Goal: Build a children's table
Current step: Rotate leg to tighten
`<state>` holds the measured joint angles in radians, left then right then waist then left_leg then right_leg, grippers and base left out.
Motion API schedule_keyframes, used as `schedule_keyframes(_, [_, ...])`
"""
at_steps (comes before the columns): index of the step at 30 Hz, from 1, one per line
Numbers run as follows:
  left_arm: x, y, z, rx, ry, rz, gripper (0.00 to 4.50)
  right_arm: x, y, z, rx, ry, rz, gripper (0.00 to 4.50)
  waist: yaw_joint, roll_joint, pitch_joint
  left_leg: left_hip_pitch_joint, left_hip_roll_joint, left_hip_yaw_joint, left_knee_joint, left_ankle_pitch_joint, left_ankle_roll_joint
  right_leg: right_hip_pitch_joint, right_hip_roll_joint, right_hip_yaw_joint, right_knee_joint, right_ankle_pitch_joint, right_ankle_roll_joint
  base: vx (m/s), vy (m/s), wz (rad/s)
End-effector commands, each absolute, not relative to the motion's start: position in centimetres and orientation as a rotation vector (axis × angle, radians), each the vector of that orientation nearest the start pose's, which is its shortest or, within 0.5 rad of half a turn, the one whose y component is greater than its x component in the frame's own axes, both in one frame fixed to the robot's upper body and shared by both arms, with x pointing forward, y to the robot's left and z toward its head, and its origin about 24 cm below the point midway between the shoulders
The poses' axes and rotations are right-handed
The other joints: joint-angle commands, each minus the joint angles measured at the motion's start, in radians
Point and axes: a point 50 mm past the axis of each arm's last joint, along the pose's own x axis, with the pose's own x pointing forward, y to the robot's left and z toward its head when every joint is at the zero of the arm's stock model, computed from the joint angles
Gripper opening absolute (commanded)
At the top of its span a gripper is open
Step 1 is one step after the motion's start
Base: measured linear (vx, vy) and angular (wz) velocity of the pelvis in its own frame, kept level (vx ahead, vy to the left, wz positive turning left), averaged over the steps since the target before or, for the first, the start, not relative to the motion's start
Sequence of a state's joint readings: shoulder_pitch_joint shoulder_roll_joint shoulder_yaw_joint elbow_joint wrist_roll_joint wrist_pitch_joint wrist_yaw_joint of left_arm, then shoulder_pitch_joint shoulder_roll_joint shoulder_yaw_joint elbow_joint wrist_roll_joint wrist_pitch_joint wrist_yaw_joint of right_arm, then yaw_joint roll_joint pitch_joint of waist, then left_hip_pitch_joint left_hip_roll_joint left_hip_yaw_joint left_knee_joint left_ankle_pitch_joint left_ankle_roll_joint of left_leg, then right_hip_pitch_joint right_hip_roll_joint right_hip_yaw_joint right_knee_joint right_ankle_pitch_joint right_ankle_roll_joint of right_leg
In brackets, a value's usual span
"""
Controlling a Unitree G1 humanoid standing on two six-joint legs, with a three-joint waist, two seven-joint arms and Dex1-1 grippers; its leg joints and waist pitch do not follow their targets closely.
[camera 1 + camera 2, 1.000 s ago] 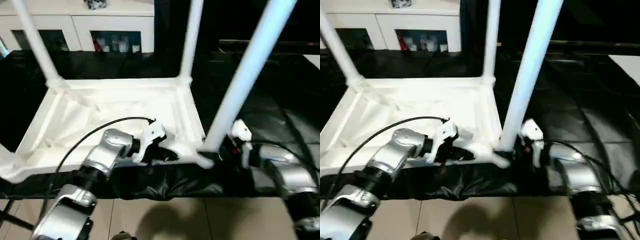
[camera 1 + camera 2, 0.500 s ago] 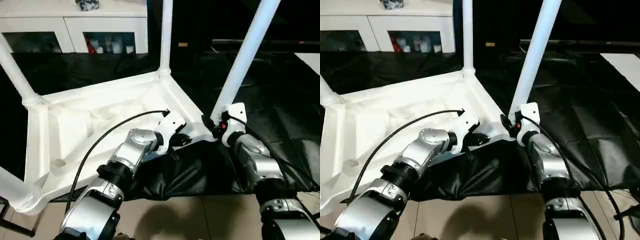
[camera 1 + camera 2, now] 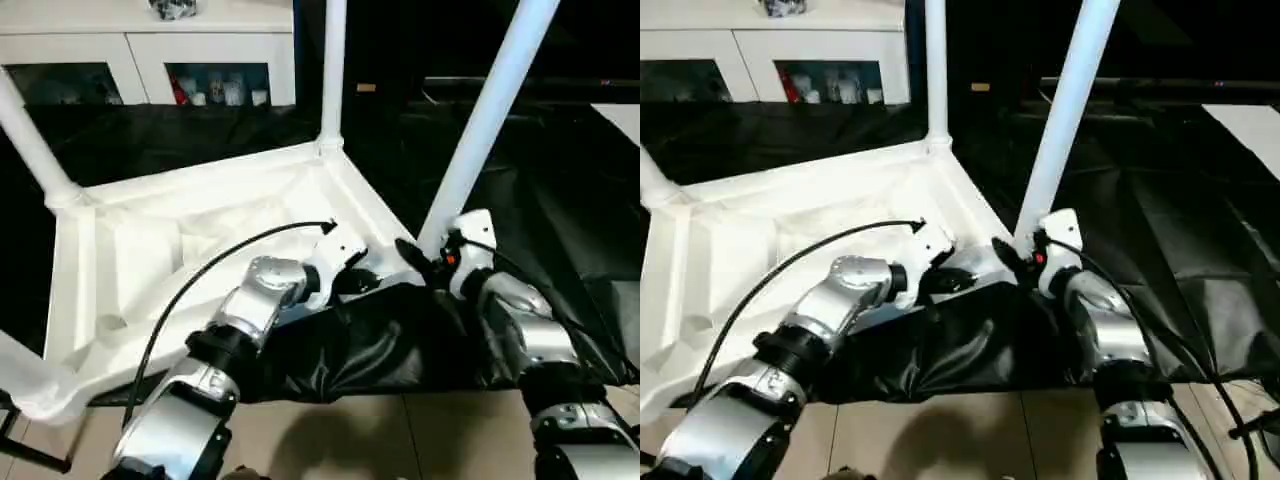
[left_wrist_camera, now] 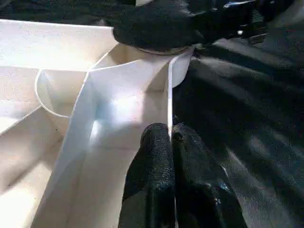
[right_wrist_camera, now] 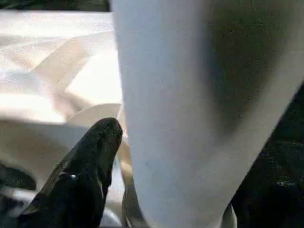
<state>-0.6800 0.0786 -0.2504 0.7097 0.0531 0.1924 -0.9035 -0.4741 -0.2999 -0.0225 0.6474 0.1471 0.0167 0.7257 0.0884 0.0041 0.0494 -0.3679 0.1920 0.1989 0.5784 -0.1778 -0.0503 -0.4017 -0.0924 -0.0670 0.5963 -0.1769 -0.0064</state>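
Black cloth (image 3: 560, 190) covers the work surface, and a white cabinet (image 3: 150, 60) with glass doors stands at the far left, against a dark background.

On the cloth lies the children's table (image 3: 200, 250), upside down, its white plastic top flat with the raised rim facing up. The top is rectangular with rounded corner sockets, and it sits turned at an angle: its long axis runs from the near left toward the far right. Shallow ribs and recesses show inside the rim. Long tapered round white legs stand up from the corners and run out of the picture: one at the far corner (image 3: 333, 70), one at the left corner (image 3: 30, 140), and one at the right corner (image 3: 485, 120), which leans to the right. A fourth leg (image 3: 25, 375) shows at the near left edge.

The left gripper (image 4: 171, 142) is closed on the thin near rim of the table top, one finger on each side, close to the right corner. The right gripper (image 3: 425, 262) is at the base of the right leg; one black finger (image 5: 90, 166) rests against the leg beside the socket, and I cannot tell whether this gripper is clamped or loose.
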Motion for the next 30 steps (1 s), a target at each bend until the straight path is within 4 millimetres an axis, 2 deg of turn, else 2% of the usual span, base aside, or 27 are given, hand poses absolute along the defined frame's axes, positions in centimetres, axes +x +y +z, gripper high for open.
schedule_keyframes(1, [32.6, 5.0, 5.6, 0.198, 0.318, -1.256, 0.00, 31.2, -16.9, 2.8, -0.080, 0.283, 0.848, 3.34, 0.002, -0.017, -0.061, 0.007, 0.038, -0.016, -0.060, -0.194, 0.096, 0.049, -0.059, 0.040, -0.074, -0.200, -0.221, 0.000, 0.000, 0.00])
schedule_keyframes(3, [32.5, 5.3, 5.6, 0.206, 0.326, -1.278, 0.00, 30.8, -17.2, 3.0, -0.085, 0.288, 0.893, 3.34, 0.001, -0.018, -0.061, 0.006, 0.039, -0.016, -0.061, -0.196, 0.096, 0.050, -0.058, 0.040, -0.073, -0.202, -0.227, 0.000, 0.000, 0.00])
schedule_keyframes(7, [32.2, 6.7, 5.4, 0.236, 0.367, -1.345, 0.00, 29.8, -18.4, 3.3, -0.120, 0.324, 1.027, 2.96, 0.006, -0.017, -0.061, 0.008, 0.043, -0.016, -0.061, -0.203, 0.094, 0.050, -0.057, 0.039, -0.071, -0.208, -0.234, 0.000, 0.000, 0.00])
schedule_keyframes(11, [32.1, 7.3, 5.4, 0.245, 0.379, -1.369, 0.00, 29.2, -19.0, 3.7, -0.139, 0.344, 1.092, 2.62, 0.008, -0.018, -0.060, 0.008, 0.043, -0.016, -0.061, -0.205, 0.087, 0.050, -0.059, 0.039, -0.072, -0.226, -0.234, 0.000, 0.000, 0.00])
schedule_keyframes(18, [32.0, 8.0, 5.4, 0.254, 0.395, -1.388, 0.00, 28.7, -19.4, 4.2, -0.145, 0.358, 1.150, 2.10, 0.013, -0.018, -0.061, 0.008, 0.043, -0.015, -0.059, -0.186, 0.092, 0.048, -0.058, 0.039, -0.069, -0.203, -0.239, 0.000, 0.000, 0.00])
schedule_keyframes(27, [31.9, 8.2, 5.4, 0.246, 0.405, -1.411, 0.00, 28.1, -19.1, 4.3, -0.113, 0.379, 1.213, 2.01, 0.018, -0.019, -0.061, 0.008, 0.043, -0.015, -0.059, -0.185, 0.090, 0.050, -0.059, 0.038, -0.069, -0.213, -0.237, 0.000, 0.000, 0.00])
schedule_keyframes(30, [31.9, 8.1, 5.3, 0.242, 0.409, -1.394, 0.00, 28.0, -18.7, 3.6, -0.088, 0.383, 1.193, 2.01, 0.020, -0.017, -0.062, 0.009, 0.044, -0.016, -0.059, -0.188, 0.084, 0.048, -0.060, 0.039, -0.070, -0.219, -0.234, 0.000, 0.000, 0.00])
